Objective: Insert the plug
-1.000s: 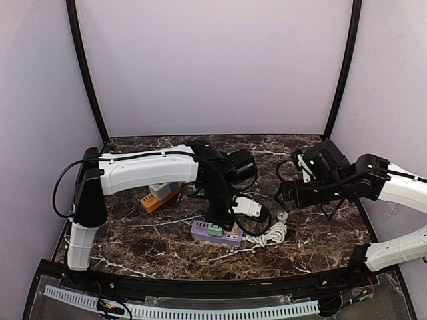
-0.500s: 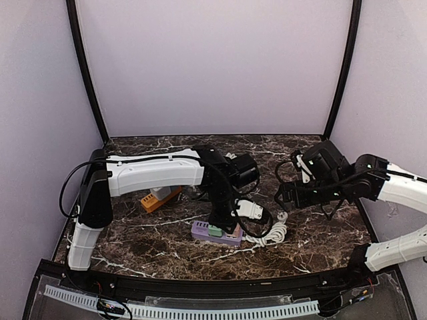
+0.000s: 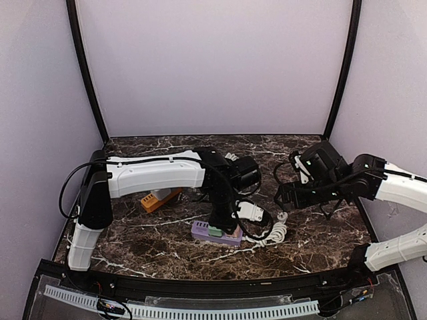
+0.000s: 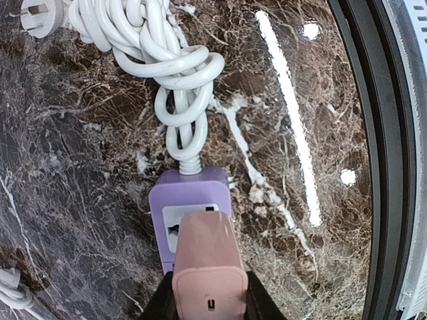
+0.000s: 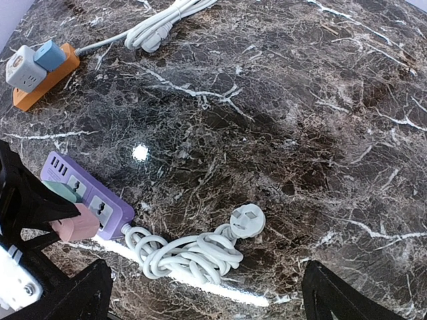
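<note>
Plug (image 4: pixel 209 263) is sitting against the purple power strip (image 4: pixel 190 193), and I'm holding it pinched in my left gripper (image 4: pixel 209 303); my right gripper (image 5: pixel 207 297) is hovering wide apart above the coiled white cord (image 5: pixel 190 257).

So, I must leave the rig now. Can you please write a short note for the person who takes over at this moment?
Left gripper: shut on the pink plastic plug, held at a socket of the purple rectangular power strip, front centre of the dark marble table.
Right gripper: open and empty, hovering on the right.
The strip's white coiled cable lies loose beside it. A green plug already sits in the strip.
Done: plug grasped and brought to the socket.
Left: I cannot tell whether the pins are in. Press down fully, then release.
</note>
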